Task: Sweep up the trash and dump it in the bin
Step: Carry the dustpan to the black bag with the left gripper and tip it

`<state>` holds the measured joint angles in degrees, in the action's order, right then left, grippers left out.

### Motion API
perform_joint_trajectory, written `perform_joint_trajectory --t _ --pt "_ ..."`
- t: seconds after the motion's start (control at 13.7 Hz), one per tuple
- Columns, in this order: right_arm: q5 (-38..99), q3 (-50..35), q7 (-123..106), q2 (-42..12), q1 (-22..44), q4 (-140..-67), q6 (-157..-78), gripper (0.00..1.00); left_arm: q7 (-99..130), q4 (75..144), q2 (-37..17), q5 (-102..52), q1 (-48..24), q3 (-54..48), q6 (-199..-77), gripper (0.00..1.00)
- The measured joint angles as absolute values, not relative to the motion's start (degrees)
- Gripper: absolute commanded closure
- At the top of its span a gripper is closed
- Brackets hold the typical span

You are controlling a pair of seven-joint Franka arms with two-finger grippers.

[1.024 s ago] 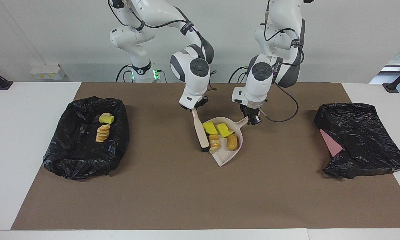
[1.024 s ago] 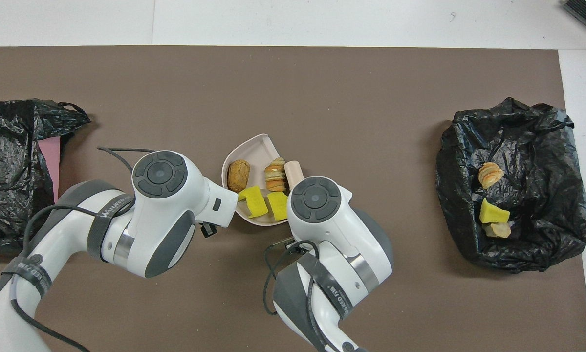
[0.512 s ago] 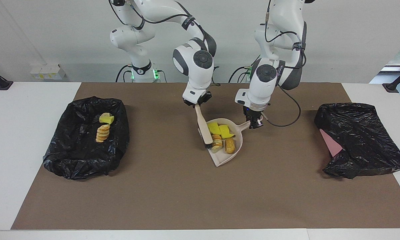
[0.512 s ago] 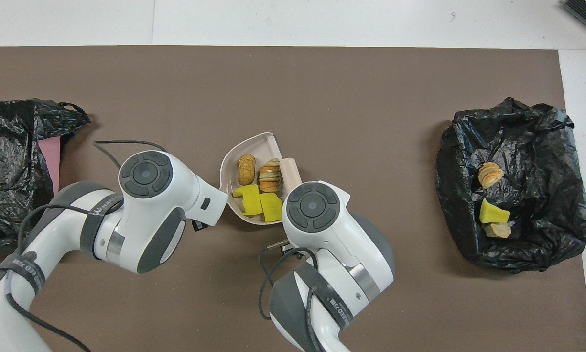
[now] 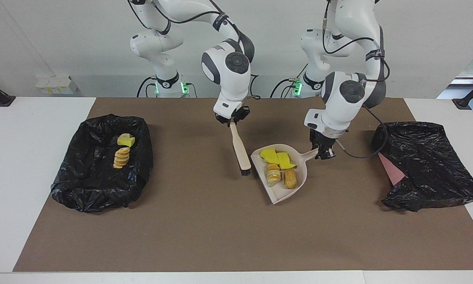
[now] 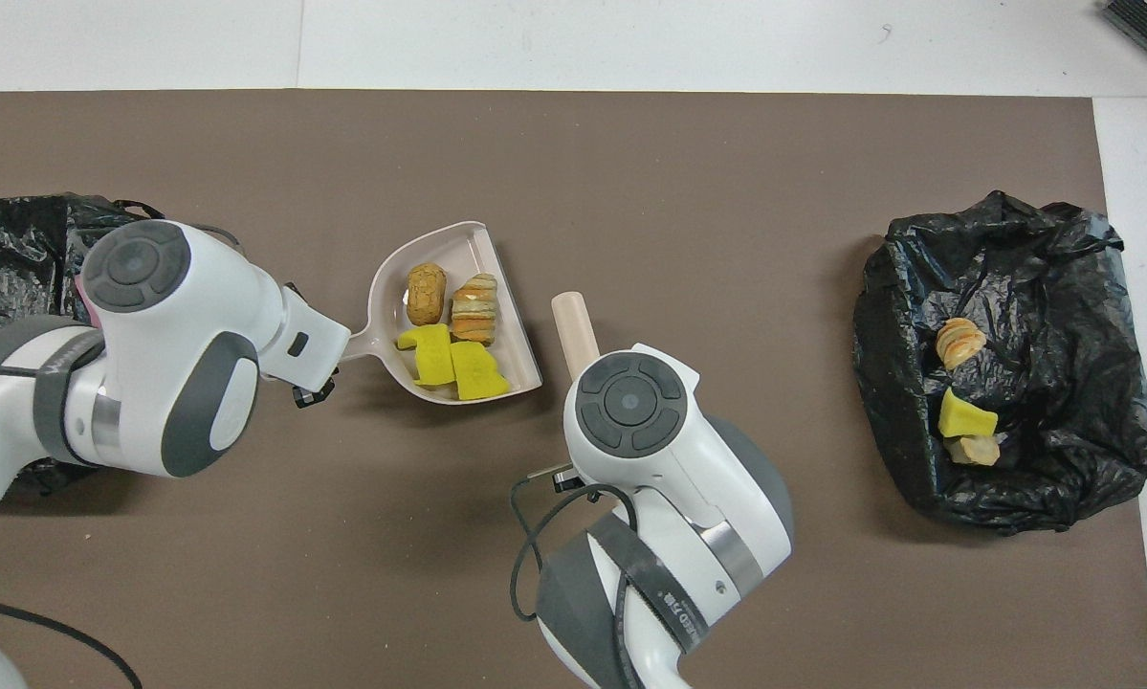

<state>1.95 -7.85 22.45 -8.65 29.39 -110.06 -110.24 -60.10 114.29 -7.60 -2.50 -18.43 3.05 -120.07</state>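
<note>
Currently the left hand (image 5: 323, 152) is clenched on the handle of the dustpan (image 5: 299, 179), which sits roughly mid-mat, shifted toward the left arm's end of the counter (image 5: 31, 157). Four pieces of trash ride in the dustpan: one bright yellow foam wedge and an orange-brown lump nearest the handle, another yellow wedge and a layered bread-like piece (image 5: 273, 174) closer to the pan's open lip. Whether the dustpan is resting on the brown mat (image 5: 204, 228) or slightly lifted, cannot tell. Right hand (image 5: 231, 120) is grasping the top of the brush (image 5: 240, 150), which hangs tilted with its dark bristle end just beside the dustpan, on the side toward the right arm's end; brush and dustpan are apart, not touching. The open black-lined bin (image 5: 78, 185) sits well apart from the dustpan at the right arm's end of the mat and holds three more pieces of trash: a yellow wedge (image 6: 965, 417), a bread-like piece (image 6: 959, 340) and a pale lump (image 6: 975, 449). A crumpled black bag (image 5: 421, 161) with a pink edge (image 5: 392, 170) showing lies at the left arm's end, near the dustpan's handle side. In the overhead view the left arm's body partly covers that bag.
</note>
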Motion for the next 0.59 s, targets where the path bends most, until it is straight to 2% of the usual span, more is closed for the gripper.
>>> perform_joint_trajectory --t 0.59 --pt "1.95 -7.95 26.91 -8.2 29.44 -110.74 -113.24 1.0 -71.52 101.36 -7.49 -5.27 -8.14 3.04 -106.57 1.0"
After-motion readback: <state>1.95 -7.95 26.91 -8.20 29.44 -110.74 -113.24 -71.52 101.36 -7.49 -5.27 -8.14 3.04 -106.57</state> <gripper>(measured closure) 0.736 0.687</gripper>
